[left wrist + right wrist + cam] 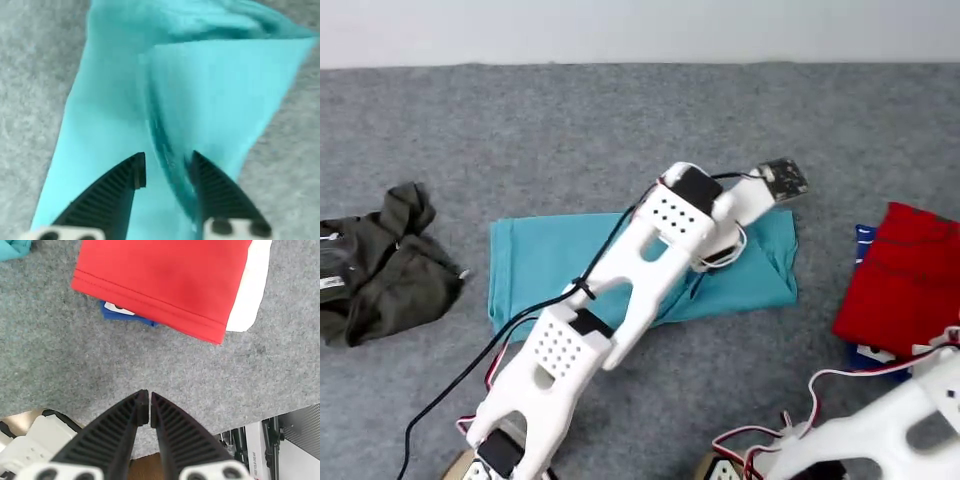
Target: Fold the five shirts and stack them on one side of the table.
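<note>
— Grey felt table (620, 110), teal shirt (540, 260) spread at centre frame. Where's the left gripper (168, 162)?
— Over the shirt's right end, jaws partly apart astride a raised crease, not clamped. The cloth looks light and limp; I'd pinch that ridge.
— And the right gripper (149, 400)?
— Closed, empty, lower right near the red shirt (905, 270).

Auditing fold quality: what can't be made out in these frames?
- High view: the left arm covers the middle of the teal shirt, hiding its folds there.
- High view: frame edges cut off the red shirt and the dark green shirt.
- Right wrist view: the red shirt hides most of the blue garment and white garment beneath.
</note>
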You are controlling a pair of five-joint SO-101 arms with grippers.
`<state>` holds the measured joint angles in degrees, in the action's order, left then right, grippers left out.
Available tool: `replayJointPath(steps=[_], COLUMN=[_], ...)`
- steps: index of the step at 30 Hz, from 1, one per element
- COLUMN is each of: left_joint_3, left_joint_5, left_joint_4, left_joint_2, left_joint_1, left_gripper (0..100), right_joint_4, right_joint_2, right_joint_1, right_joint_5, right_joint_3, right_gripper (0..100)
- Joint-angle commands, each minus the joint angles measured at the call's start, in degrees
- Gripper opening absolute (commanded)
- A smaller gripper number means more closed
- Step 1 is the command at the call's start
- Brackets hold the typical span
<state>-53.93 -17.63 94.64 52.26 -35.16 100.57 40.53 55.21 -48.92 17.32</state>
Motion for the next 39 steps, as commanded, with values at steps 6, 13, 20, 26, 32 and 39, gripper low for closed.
replayJointPath(steps=[6, 13, 20, 26, 32, 39], left_joint_3=[-2.1, -10.9, -9.0, 1.8, 15.7, 27.4], left_joint_5=[0.3, -1.8, -1.5, -1.5, -1.8, -1.9], left_joint_4=[-0.9, 6.0, 6.1, 6.1, 5.5, -3.1], left_joint_2=[4.2, 4.1, -0.4, -12.0, -21.3, -19.5], left_joint_1=[3.3, 5.9, 5.8, 3.3, -1.5, 4.4], left_gripper=[18, 11, 10, 10, 10, 10], right_joint_4=[2.2, 2.2, 2.2, 2.2, 2.2, 2.2], right_joint_2=[1.1, 1.3, 1.3, 1.5, 1.5, 1.3], right_joint_1=[0.5, 0.5, 0.5, 0.5, 0.5, 0.5], right_joint_5=[-0.6, -0.6, -0.6, -0.6, -0.5, -0.5], right_joint_3=[-0.3, -0.3, -0.3, -0.3, -0.3, -0.3], right_gripper=[1.3, 1.3, 1.3, 1.3, 1.3, 1.3])
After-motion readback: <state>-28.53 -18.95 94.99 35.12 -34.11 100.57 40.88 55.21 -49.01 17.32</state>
